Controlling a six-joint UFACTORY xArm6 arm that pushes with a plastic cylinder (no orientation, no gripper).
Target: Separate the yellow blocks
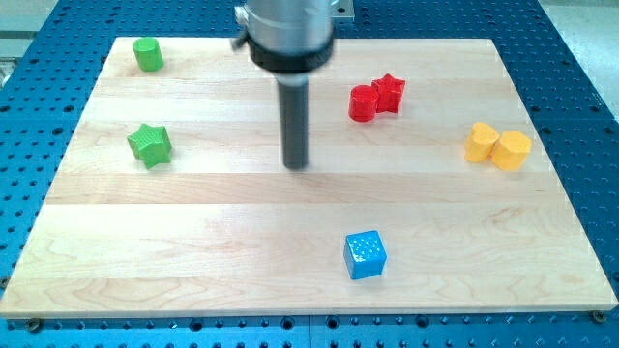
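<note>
Camera view is showing our tip (296, 164) resting on the wooden board (193, 271), touching no block; we are carrying no fingers, only a rod. The two yellow blocks (498, 146) are sitting touching each other well to the view's right of our tip, with the red blocks (376, 98) up-right and nearer

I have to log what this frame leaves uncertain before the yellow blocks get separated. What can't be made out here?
- Arm above my tip: cut off by the view's top edge.
- Yellow blocks at the view's right: they touch, and the exact shapes are too small to tell.
- Red blocks: where they meet is unclear, one partly hiding the other.
- Board behind the rod: hidden.
</note>
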